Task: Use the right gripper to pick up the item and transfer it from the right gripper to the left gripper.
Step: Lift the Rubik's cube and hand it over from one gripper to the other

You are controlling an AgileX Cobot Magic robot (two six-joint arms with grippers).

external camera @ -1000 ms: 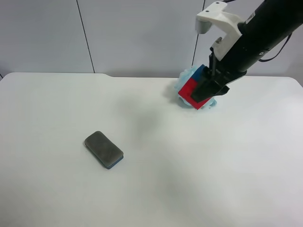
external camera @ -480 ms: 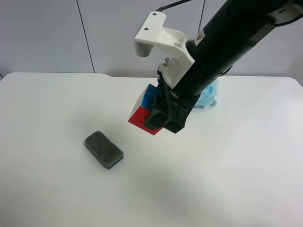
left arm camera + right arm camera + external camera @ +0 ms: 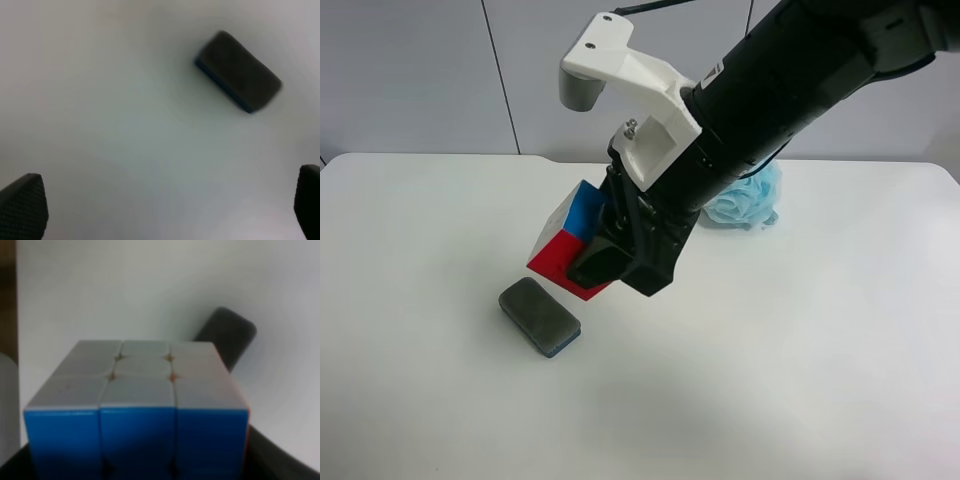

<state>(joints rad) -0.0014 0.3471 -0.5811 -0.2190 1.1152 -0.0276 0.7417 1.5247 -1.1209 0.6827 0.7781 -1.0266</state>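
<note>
The puzzle cube (image 3: 558, 262) shows red, blue and white faces and hangs in the air above the white table (image 3: 790, 350). My right gripper (image 3: 584, 260), black with a white angular housing (image 3: 620, 70), is shut on it. In the right wrist view the cube (image 3: 137, 410) fills much of the lower half of the picture, blue face nearest and white face behind it. My left gripper (image 3: 165, 210) shows only in the left wrist view. Its two black fingertips (image 3: 22, 205) stand wide apart and empty above the table. The left arm is out of the exterior high view.
A flat dark-grey sponge block (image 3: 540, 316) lies on the table just below and beside the held cube; it also shows in the right wrist view (image 3: 227, 335) and the left wrist view (image 3: 237, 79). A fluffy light-blue bath pouf (image 3: 748, 200) lies at the back, behind the right arm.
The right arm has carried the cube up off the pouf and across toward the exterior high view's left, to above the sponge block. The pouf now lies uncovered.
</note>
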